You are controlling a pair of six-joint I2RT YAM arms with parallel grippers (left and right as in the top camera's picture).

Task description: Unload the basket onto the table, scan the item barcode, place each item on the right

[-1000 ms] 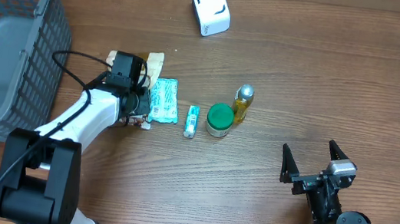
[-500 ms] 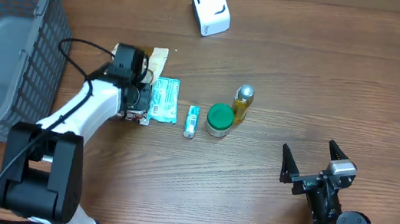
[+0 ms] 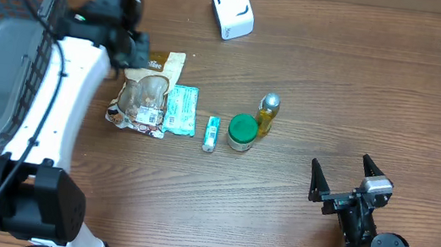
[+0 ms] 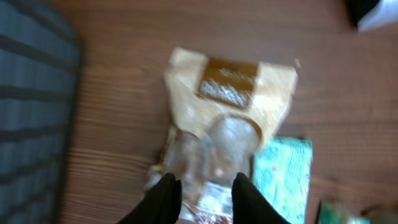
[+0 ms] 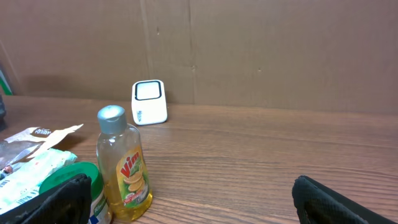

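Observation:
A tan snack bag [image 3: 146, 92] with a clear window lies flat on the table, also filling the left wrist view as the snack bag [image 4: 227, 118]. My left gripper [image 3: 134, 51] hovers above its far left corner, raised off the table. In the wrist view the left gripper [image 4: 205, 186] has its jaws slightly apart with nothing between them. A white barcode scanner [image 3: 232, 9] stands at the back. My right gripper [image 3: 348, 179] rests wide open at the front right, empty; its wrist view shows the right gripper [image 5: 189, 199] facing the items.
A grey mesh basket [image 3: 0, 43] stands at the far left. Right of the snack bag lie a teal packet [image 3: 181, 108], a small tube [image 3: 211, 133], a green-lidded jar [image 3: 242, 131] and a yellow Vim bottle [image 3: 267, 114].
My left gripper let go of the snack bag, rose and pulled back toward the basket. The bag now lies uncovered on the table. The right arm has not moved.

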